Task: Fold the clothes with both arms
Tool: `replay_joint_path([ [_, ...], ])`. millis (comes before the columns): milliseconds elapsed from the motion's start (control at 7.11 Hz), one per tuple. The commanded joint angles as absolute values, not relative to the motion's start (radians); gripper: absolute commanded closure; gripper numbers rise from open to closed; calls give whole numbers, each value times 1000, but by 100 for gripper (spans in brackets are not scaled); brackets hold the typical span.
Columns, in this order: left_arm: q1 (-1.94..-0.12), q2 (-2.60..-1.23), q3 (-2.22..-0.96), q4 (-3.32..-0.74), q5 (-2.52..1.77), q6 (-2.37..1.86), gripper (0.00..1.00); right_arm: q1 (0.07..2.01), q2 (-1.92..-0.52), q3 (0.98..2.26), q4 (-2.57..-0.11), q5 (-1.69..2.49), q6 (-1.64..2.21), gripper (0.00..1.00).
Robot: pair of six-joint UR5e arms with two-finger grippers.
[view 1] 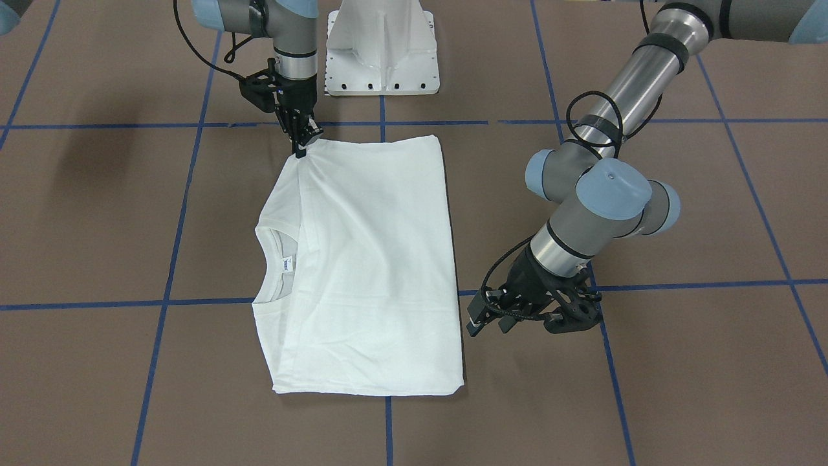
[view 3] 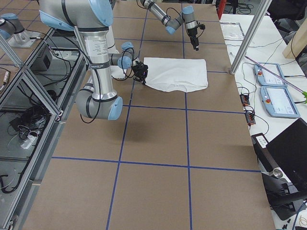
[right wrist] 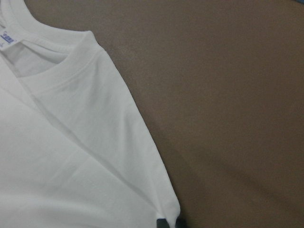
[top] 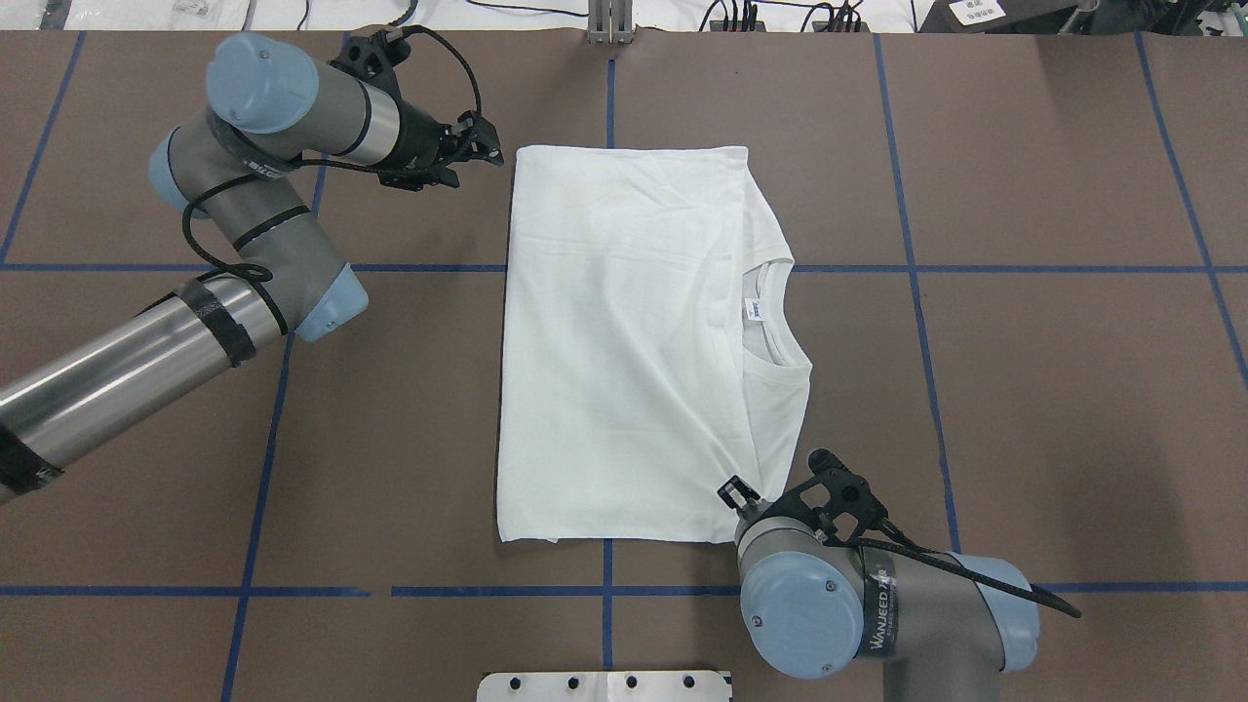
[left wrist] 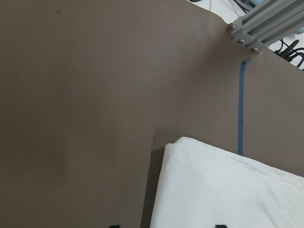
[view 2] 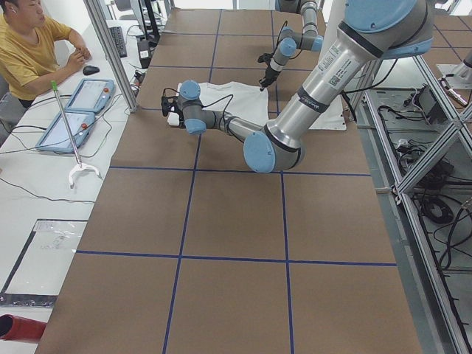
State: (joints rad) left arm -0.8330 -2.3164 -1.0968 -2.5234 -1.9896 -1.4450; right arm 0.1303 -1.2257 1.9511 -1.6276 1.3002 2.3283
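The white T-shirt (top: pixel 634 341) lies flat on the brown table, folded into a rough rectangle, with its ribbed neck and small label (top: pixel 754 309) toward the robot's right. The black print is hidden. My right gripper (top: pixel 738 494) is shut on the shirt's near shoulder corner, as the right wrist view (right wrist: pixel 168 222) and the front view (view 1: pixel 303 147) show. My left gripper (top: pixel 483 151) is open and empty, just off the shirt's far left corner (left wrist: pixel 173 142). Its fingertips stand wide apart in the left wrist view and in the front view (view 1: pixel 485 320).
The white mounting pedestal (view 1: pixel 381 48) stands at the table's near edge behind the shirt. Blue tape lines (top: pixel 604 590) grid the table. An operator (view 2: pixel 29 44) sits at a side desk with teach pendants (view 2: pixel 77 110). An aluminium frame post (view 2: pixel 110 51) rises at the far edge.
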Motion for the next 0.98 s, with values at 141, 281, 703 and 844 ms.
replay_joint_path([
  [141,-827,-2284,-1155,-2523,-1993,-1477,27,130,-1224,2008,-1680,1321,2327,100],
  [281,-799,-2202,-1280,-2522,-1991,-1564,27,130,-1223,2008,-1678,1322,2326,100],
  [703,-614,-1986,-1660,-2461,-1921,-1791,27,132,-1224,2017,-1678,1324,2322,100],
  [844,-519,-1918,-1757,-2401,-1836,-1819,27,132,-1224,2016,-1678,1324,2321,100],
])
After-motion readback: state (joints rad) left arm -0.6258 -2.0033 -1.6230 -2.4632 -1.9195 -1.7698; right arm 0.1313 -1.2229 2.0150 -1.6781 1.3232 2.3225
